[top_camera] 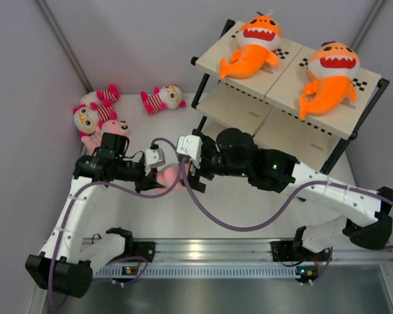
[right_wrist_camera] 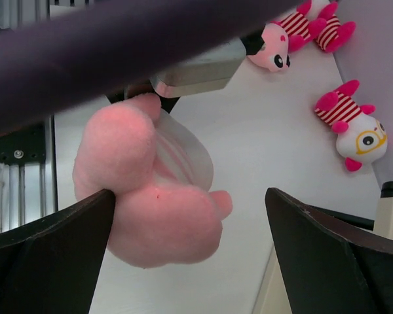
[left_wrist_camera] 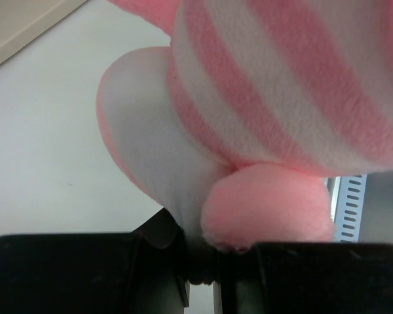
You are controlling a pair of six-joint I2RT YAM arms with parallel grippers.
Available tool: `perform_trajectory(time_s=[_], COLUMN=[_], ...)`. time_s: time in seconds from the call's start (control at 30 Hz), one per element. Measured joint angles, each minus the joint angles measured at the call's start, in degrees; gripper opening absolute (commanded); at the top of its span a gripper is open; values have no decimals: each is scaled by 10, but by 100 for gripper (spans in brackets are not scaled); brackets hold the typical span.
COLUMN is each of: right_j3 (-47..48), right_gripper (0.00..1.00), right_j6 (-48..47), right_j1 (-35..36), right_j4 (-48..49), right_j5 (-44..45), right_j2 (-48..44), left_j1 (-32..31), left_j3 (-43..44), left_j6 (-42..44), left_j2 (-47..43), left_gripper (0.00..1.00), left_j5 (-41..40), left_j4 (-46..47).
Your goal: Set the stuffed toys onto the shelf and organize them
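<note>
My left gripper (top_camera: 158,180) is shut on a pale pink doll (top_camera: 170,175) and holds it over the table; the left wrist view shows the fingers (left_wrist_camera: 281,275) pinching its soft edge (left_wrist_camera: 183,196). My right gripper (top_camera: 187,171) is open around the same doll (right_wrist_camera: 150,203), and its left finger (right_wrist_camera: 52,248) touches it. Two orange sharks (top_camera: 254,42) (top_camera: 331,75) lie on the shelf's top boards (top_camera: 285,82). A second pink doll (top_camera: 114,127) and two striped dolls (top_camera: 92,108) (top_camera: 162,98) lie on the table at the far left.
The shelf's black frame (top_camera: 200,98) stands just right of the striped dolls, with its lower boards (top_camera: 232,108) bare. A purple cable (top_camera: 203,203) loops between the arms. Grey walls close the left, back and right sides. A metal rail (top_camera: 203,252) runs along the near edge.
</note>
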Motion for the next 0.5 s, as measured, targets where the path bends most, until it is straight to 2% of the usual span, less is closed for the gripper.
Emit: perform_trajectory(time_s=[0.1,0.13,0.2,0.23,0.3,0.33,0.43,0.47,0.5], right_j3=[15,16,16,16,16,16,16,16,15], right_gripper=[87,70,54,41,20,0,0,0,0], right_j6=[-8,-10,-14,-12,-9,-5,11,17,24], right_j1=[4,4,4,4,4,4,5,5,5], right_j4=[-14,-16,-25,-30,-42,-47,-56,-56,-56], right_j5=[-2,-3,-5,-8,-18,-25,-31,-25,-9], right_j2=[16,19,22,24,25,25,24,24,23], left_j1=[-3,-3,-3,-3,-3,-3,-3,-3,-3], left_j3=[0,0,2,5,16,25,62,73,85], left_j6=[0,0,-2,-4,-9,-13,-26,-31,-38], left_j2=[-1,-1,-1,-1,-1,1,14,19,26], left_gripper=[0,0,0,0,0,0,32,56,68], left_j5=[-3,-5,-8,-12,-23,-33,-58,-66,-76], left_j4=[-6,-9,-13,-17,-21,-25,-29,-29,-29])
